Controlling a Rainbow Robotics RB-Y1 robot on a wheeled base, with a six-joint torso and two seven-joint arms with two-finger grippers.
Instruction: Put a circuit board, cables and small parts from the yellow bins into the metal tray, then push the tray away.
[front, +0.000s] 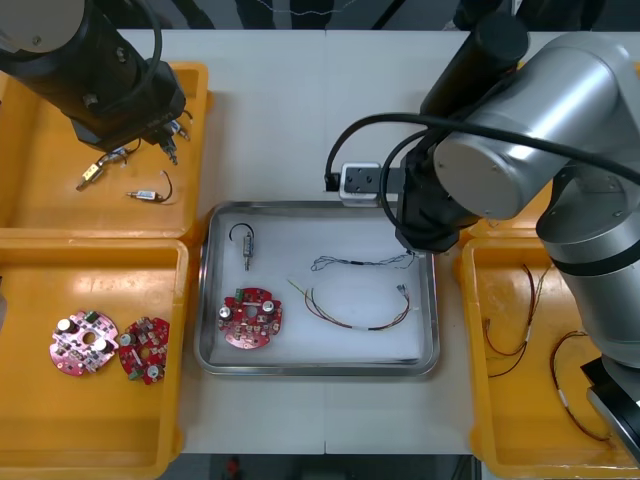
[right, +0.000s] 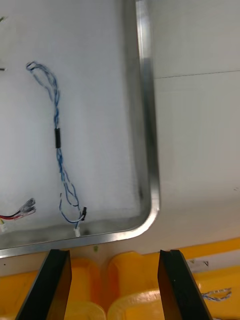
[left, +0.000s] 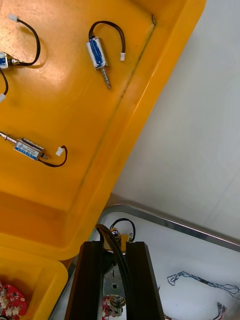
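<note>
Light table (front: 270, 120): right hand (right: 114, 255) wide open, empty, beside tray (right: 150, 150); left hand (left: 115, 246) closed over bin (left: 75, 115).

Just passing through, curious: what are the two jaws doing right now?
Left gripper: jaws closed on a small metal part.
Right gripper: jaws open, holding nothing.

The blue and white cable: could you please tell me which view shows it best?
The right wrist view: the blue and white cable lies whole and close in the tray. The front view shows it small and thin. The left wrist view catches it far off, partly cut off.
</note>
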